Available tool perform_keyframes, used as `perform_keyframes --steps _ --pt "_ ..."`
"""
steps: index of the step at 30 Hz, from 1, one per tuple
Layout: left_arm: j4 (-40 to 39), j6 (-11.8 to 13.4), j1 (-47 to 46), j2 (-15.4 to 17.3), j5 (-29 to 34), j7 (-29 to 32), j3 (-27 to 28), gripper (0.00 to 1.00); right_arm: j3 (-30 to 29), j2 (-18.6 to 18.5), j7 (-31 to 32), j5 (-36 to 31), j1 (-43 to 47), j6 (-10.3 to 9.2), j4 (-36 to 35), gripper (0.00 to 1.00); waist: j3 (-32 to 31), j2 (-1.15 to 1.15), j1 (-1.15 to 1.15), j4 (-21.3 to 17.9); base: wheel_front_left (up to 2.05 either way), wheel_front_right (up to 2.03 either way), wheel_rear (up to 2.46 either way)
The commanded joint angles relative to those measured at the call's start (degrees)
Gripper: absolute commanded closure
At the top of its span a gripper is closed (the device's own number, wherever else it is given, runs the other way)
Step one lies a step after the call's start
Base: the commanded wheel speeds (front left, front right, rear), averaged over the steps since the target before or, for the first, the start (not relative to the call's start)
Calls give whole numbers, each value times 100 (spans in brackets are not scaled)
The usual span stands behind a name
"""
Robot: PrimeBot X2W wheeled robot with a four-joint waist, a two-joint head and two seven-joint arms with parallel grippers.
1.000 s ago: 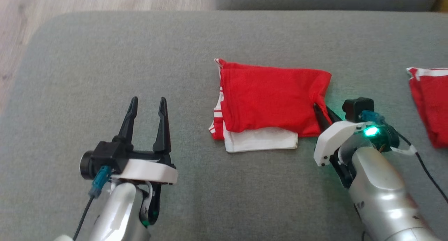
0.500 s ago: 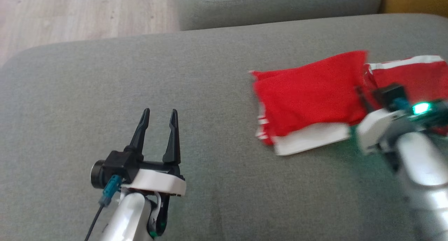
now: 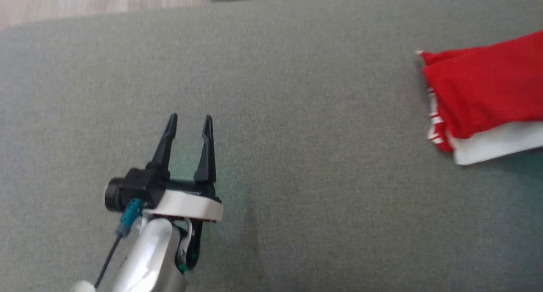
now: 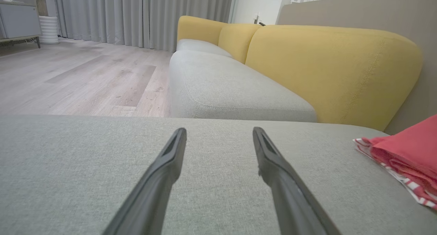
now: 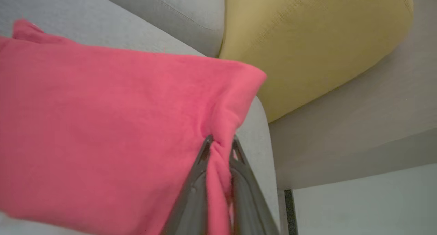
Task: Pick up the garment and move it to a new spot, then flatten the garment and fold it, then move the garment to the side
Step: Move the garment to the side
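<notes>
The garment (image 3: 488, 92) is a folded red piece with white trim, lying at the right edge of the head view on the grey cushion (image 3: 297, 156). Its left end (image 4: 406, 156) also shows at the right of the left wrist view. My right gripper (image 5: 220, 142) is shut on a pinch of the garment's red cloth (image 5: 102, 125) at its edge. My left gripper (image 3: 188, 122) stands open over bare cushion at the lower left, well to the left of the garment, with nothing between its fingers (image 4: 170, 160).
A second grey seat cushion (image 4: 232, 88) and yellow backrests (image 4: 327, 67) lie beyond the cushion's far edge. Wooden floor (image 4: 75, 78) is to the left. The yellow backrest (image 5: 307, 40) is close beside the garment's gripped end.
The head camera has swung, so the whole picture shifted. The garment, held by my right gripper, has slid rightward across the cushion. The left gripper stays open in place.
</notes>
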Motion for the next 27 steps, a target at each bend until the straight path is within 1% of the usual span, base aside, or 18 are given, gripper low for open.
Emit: perform_keyframes --steps 1,5,9,13,14,15,21,27 --pt "-182 -32 -268 48 88 -54 252 0 -86 -294 68 -161 -182 -5 -120 100 260 0 0 41 0 0 0" --pt "-182 -87 -391 54 143 -54 312 0 -284 -546 147 -506 -330 -5 48 100 472 0 0 99 0 0 0" --pt "-184 -115 -449 51 163 -54 324 0 -475 -629 193 -729 -406 -5 204 100 559 0 0 142 0 0 0" --pt "-165 -131 -484 47 170 -54 325 0 -736 -602 174 -854 -454 -5 388 100 596 0 0 173 0 0 0" --pt "-158 -132 -491 46 168 -54 330 0 -784 -584 146 -893 -459 -5 404 41 598 0 0 178 0 0 0" --pt "-151 -133 -496 46 166 -54 336 0 -855 -552 124 -914 -469 -5 416 0 593 0 0 180 0 0 0" --pt "-82 -137 -476 43 153 -54 414 0 -1104 -277 9 -1150 -515 -5 241 0 410 0 0 137 0 0 0" --pt "-77 -139 -397 41 131 -54 489 0 -1240 164 -174 -1292 -554 -5 -295 0 25 0 0 68 0 0 0"
